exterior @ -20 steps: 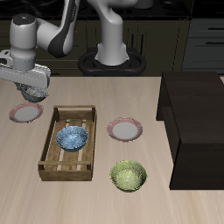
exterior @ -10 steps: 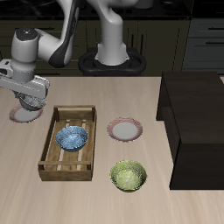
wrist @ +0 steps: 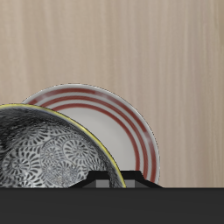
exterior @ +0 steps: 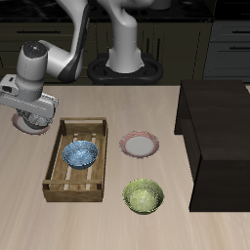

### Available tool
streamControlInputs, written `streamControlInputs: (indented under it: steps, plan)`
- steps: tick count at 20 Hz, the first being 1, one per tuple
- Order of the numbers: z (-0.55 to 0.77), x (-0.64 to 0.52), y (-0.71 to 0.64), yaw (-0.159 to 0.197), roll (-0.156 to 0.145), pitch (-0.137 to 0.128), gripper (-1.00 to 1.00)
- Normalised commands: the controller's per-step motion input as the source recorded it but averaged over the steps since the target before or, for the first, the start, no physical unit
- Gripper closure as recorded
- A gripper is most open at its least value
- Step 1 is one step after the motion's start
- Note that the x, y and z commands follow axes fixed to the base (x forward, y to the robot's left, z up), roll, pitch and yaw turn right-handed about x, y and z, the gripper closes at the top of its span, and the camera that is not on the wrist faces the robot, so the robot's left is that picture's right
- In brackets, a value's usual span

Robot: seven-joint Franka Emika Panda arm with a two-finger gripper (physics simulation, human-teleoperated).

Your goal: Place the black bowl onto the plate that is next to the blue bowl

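Observation:
My gripper [exterior: 37, 113] is shut on the black bowl [exterior: 39, 120] and holds it low over a pink-rimmed plate [exterior: 19, 122] beside the wooden tray. In the wrist view the black bowl [wrist: 52, 159], with its silvery speckled inside, hangs over the red-striped plate [wrist: 127, 122] and covers part of it. The blue bowl [exterior: 80, 153] lies inside the wooden tray [exterior: 61, 134]. A second identical plate [exterior: 140, 145] lies on the other side of the tray. I cannot tell whether the bowl touches the plate.
A yellow-green bowl [exterior: 144, 196] sits near the table's front edge. A dark cabinet block [exterior: 217, 137] stands on the table beyond the second plate. The robot's base [exterior: 124, 66] stands at the back.
My gripper has moved down and slightly toward the front with the black bowl, and now sits lower over the plate and hides most of it.

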Motion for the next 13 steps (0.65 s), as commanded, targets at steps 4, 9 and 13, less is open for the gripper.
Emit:
streamControlInputs:
  steps: [4,9,13]
  plan:
    - [-0.1,-0.05,0.03,0.025,-0.065,-0.002,-1.0]
    - [0.0,-0.02,0.07,0.007,-0.022,0.001,-1.0]
    - [0.27,-0.11,0.22,0.067,0.003,-0.08,-1.0]
